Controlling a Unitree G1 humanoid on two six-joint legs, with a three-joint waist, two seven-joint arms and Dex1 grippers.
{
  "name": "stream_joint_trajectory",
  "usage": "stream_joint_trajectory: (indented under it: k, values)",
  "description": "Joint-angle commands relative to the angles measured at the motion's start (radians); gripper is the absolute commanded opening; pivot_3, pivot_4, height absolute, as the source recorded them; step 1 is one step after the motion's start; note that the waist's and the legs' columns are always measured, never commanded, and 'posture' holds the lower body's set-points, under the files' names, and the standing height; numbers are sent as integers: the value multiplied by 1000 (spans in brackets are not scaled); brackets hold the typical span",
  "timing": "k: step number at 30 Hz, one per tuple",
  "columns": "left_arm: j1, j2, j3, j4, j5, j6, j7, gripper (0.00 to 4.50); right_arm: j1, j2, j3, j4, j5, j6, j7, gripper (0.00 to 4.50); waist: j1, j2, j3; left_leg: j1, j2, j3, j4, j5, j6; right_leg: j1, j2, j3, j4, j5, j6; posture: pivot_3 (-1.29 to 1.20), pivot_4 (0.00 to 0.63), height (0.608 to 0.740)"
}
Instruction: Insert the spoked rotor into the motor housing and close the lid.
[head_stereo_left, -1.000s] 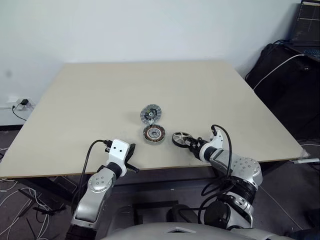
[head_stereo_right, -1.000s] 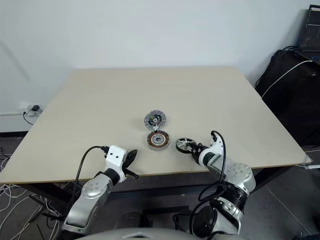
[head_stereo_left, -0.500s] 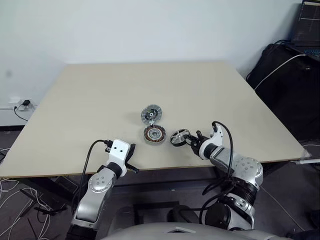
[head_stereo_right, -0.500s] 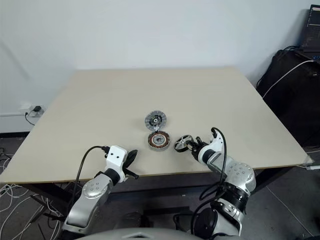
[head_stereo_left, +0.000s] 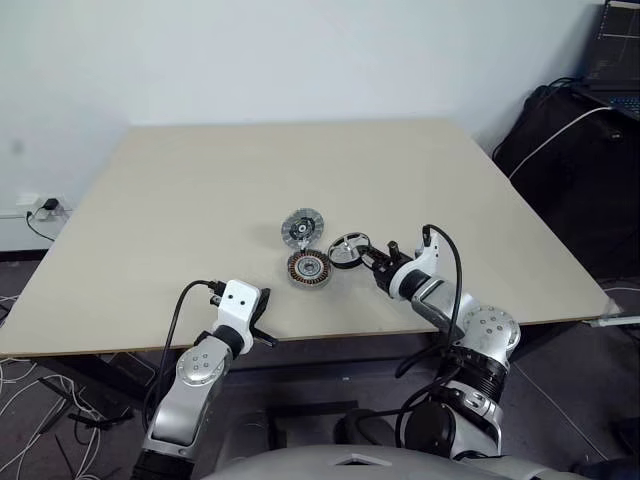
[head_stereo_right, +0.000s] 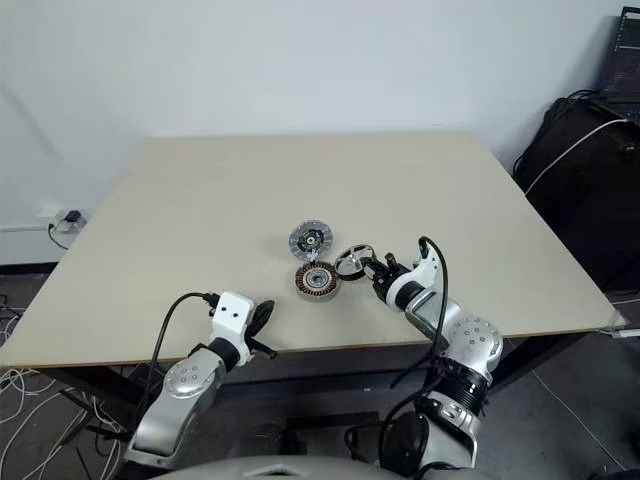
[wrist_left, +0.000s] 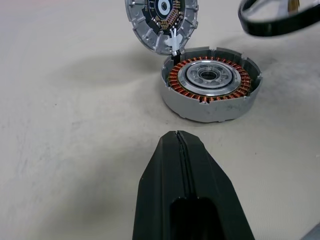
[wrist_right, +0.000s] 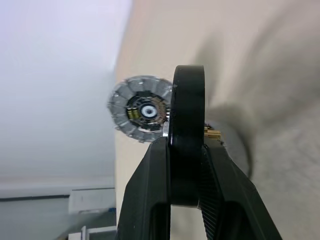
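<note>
Right claw (head_stereo_left: 372, 260) clenched on the rotor (head_stereo_left: 348, 249). In the right wrist view both fingers (wrist_right: 152, 192) press the dark rim edge-on between them. Rotor is off the table (head_stereo_left: 200, 190), tilted, spokes visible in the head views. It sits at the claw's tip, on the side toward the housing (head_stereo_left: 309, 267).

Housing sits flat on the table, just beyond the right claw's tip and a little lower than the held rotor. Copper windings ring a silvery centre, open face up. Rotor's near edge hangs just beside the housing's rim; cannot tell if they touch.

Lid (head_stereo_left: 302, 228) lies just past the housing, farther from both claws, ribbed face with dark centre showing. In the left wrist view it appears propped at a tilt against the housing's far rim, a small white piece (wrist_left: 173, 39) between the two.

Left claw (head_stereo_left: 262, 322) clenched on nothing; its fingers (wrist_left: 187, 195) meet in a closed seam. It hovers over the near table edge, pointing toward the housing, which lies straight ahead of it and well apart. The rotor's rim shows beyond the housing, off to one side of the left claw's line.

Far right of the scene: dark bag (head_stereo_left: 570, 170) and a laptop (head_stereo_left: 612, 50), well clear of both claws.
</note>
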Motion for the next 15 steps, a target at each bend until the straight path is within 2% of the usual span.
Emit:
stream_joint_trajectory:
  k: [1, 15]
  values:
    - [-4, 0, 7, -33, -2, -4, 2, 0, -5, 98, 82, 22, 26, -60, 36, 419, 0, 0, 0, 0, 0, 0, 0, 0, 0, 0, 0, 0, 0, 0, 0, 0, 0, 740]
    - [24, 17, 24, -63, -2, 6, 5, 0, -53, 68, 227, 280, 15, -218, 161, 419, -1, 0, 0, 2, 0, 0, 0, 0, 0, -1, -1, 0, 0, 0, 0, 0, 0, 740]
